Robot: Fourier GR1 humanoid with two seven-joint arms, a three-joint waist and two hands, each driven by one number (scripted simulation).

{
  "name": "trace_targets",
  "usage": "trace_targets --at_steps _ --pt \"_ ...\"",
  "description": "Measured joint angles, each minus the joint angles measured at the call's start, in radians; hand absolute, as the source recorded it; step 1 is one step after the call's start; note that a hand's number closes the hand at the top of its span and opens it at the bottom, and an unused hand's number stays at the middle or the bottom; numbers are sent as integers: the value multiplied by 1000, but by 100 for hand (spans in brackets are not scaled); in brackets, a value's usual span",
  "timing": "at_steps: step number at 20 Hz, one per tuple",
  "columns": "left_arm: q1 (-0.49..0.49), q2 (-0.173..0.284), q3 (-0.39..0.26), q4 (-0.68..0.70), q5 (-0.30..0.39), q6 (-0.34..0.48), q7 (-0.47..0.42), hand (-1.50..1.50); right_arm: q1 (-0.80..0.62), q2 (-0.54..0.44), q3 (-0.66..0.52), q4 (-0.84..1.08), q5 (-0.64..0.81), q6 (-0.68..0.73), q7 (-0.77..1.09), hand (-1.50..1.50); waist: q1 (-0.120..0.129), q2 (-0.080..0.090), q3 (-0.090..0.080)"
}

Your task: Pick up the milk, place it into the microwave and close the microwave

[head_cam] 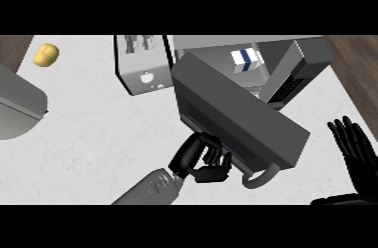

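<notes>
The white and blue milk carton (246,59) stands inside the grey microwave (310,54) at the top middle. The microwave's dark door (236,114) swings out toward me, partly open, with its handle (262,178) at the near end. My left hand (201,159) sits against the door's lower left edge, fingers curled, just left of the handle. My right hand (356,152) rests open at the right edge, fingers up, apart from everything.
A yellow lemon-like fruit (46,55) lies at the top left of the white counter (88,137). A grey rounded object (18,109) takes up the left edge. A pale boxy object lies left of the microwave.
</notes>
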State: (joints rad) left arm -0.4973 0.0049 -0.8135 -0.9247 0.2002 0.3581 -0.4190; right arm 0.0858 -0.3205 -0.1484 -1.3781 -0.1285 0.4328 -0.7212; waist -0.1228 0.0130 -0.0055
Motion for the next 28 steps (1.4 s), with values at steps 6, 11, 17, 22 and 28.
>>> trace_targets --at_steps 6,11,17,22,28 --pt "-62 2 -60 21 136 65 -22 150 2 -26 29 -119 -76 45 88 -150 -38 9 -2" --pt "-112 0 -74 14 239 131 -48 150 -12 -57 43 -182 -117 75 141 -150 -67 17 -2" --pt "-168 -5 -55 18 351 249 -66 150 -30 -105 35 -235 -153 103 187 -150 -97 23 -3" --pt "-237 -5 -38 43 429 325 -59 -150 -60 -140 11 -256 -185 116 209 -150 -125 31 -2" --pt "-305 -6 -23 90 506 386 -37 -150 -138 -228 -65 -298 -131 77 203 150 -154 40 -2"
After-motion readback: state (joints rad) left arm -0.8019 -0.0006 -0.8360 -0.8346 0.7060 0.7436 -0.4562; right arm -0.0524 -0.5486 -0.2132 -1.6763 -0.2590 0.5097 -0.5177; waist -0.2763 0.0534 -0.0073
